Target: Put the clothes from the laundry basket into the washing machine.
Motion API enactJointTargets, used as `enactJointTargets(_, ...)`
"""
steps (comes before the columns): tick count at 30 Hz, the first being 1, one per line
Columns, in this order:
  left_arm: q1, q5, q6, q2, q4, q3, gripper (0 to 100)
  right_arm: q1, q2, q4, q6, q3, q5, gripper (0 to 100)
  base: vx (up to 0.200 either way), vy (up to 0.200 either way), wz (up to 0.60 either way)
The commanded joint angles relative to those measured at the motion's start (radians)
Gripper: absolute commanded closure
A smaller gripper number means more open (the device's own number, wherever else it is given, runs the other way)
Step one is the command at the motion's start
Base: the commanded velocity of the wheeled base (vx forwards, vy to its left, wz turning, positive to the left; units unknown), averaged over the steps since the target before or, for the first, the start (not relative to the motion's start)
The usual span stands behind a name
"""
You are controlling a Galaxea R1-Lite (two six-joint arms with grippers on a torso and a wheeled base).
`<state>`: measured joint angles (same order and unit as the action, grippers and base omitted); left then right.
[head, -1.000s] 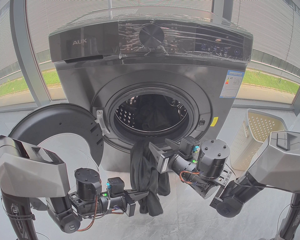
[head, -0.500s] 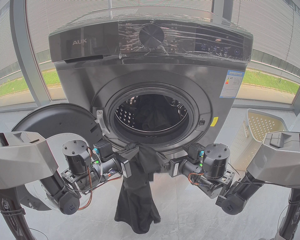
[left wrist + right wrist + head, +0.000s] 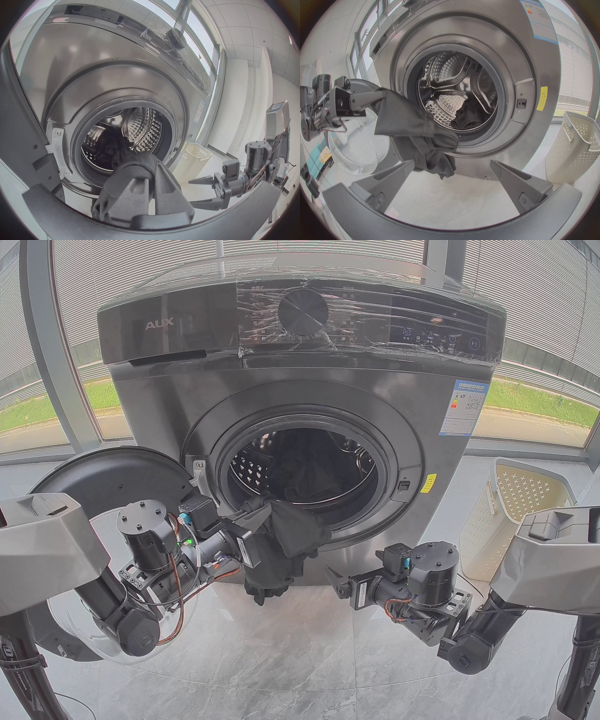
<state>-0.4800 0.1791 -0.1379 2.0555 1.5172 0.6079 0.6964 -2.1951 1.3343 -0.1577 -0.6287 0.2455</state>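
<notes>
Dark garment (image 3: pixel 132 164) in left pincer (image 3: pixel 152 171)

**Bright, glass-walled laundry space**

A front-loading washing machine (image 3: pixel 300 396) stands on polished grey stone floor tiles (image 3: pixel 300 652). Behind it are tall windows (image 3: pixel 550 315), and grass (image 3: pixel 537 404) outside. Clear plastic film (image 3: pixel 369 321) covers its control panel. A cream laundry basket (image 3: pixel 519 509) stands beside it.
</notes>
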Motion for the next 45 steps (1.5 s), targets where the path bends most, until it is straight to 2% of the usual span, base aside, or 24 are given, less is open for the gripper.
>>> enactJointTargets(1,0.0,-0.001,-0.006,-0.012,0.001,0.012,100,0.0,-0.023,0.0,0.0,0.015,0.0,0,0.0,0.0,0.0)
enactJointTargets(11,-0.002,-0.001,-0.012,-0.014,0.001,0.013,100,0.02,-0.04,0.019,0.001,-0.003,-0.015,0,0.0,0.0,0.0)
enactJointTargets(20,-0.012,0.002,-0.014,-0.032,0.0,-0.008,100,0.026,-0.092,0.029,0.015,-0.138,-0.028,0,0.0,0.0,0.0)
enactJointTargets(30,-0.025,0.005,-0.014,-0.035,0.0,-0.016,100,0.032,-0.17,0.075,0.02,-0.238,-0.045,0,0.0,0.0,0.0)
enactJointTargets(36,-0.028,0.006,-0.016,-0.035,0.0,-0.017,100,0.031,-0.184,0.08,0.027,-0.264,-0.045,0,0.0,0.0,0.0)
enactJointTargets(37,-0.031,0.006,-0.016,-0.037,0.0,-0.017,100,0.032,-0.184,0.083,0.027,-0.266,-0.045,100,0.0,0.0,0.0)
enactJointTargets(45,-0.035,0.008,-0.025,-0.032,0.0,-0.025,100,0.041,-0.181,0.111,0.027,-0.27,-0.045,100,0.0,0.0,0.0)
